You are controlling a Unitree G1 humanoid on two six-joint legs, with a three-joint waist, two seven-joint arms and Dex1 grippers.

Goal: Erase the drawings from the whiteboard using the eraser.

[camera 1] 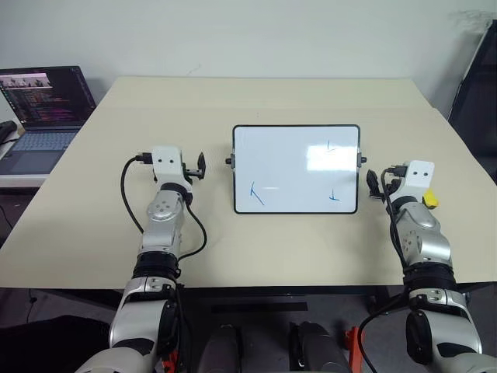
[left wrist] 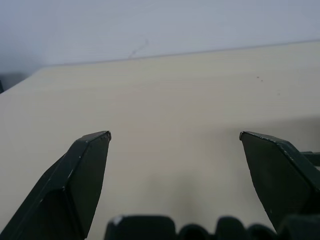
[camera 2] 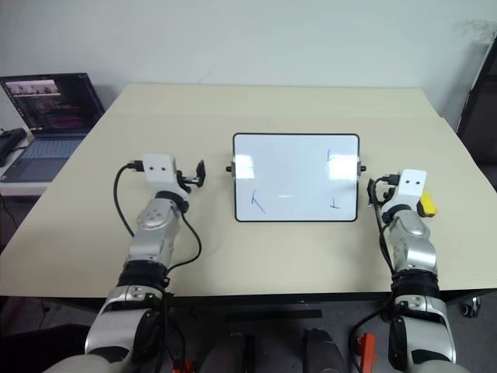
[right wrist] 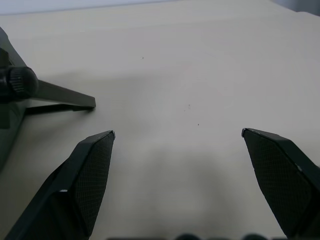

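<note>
Whiteboard (camera 1: 296,169) standing on the table (camera 1: 93,233) with blue drawings (camera 1: 255,193), both grippers (left wrist: 175,137) (right wrist: 177,134) hovering spread wide and empty, eraser (camera 1: 429,200) sitting beside the right one

Twin head views down over table (camera 1: 93,233); wrist views low along it.

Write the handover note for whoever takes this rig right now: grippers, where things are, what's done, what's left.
Left gripper: open, empty, over bare table left of the whiteboard.
Right gripper: open, empty, right of the board, beside its side knob.
Eraser: on the table just right of the right wrist, not picked up.
Drawings: blue marks lower left, upper right and lower right, all there.
Done: nothing erased.
Left: grasp eraser, wipe all marks.
</note>
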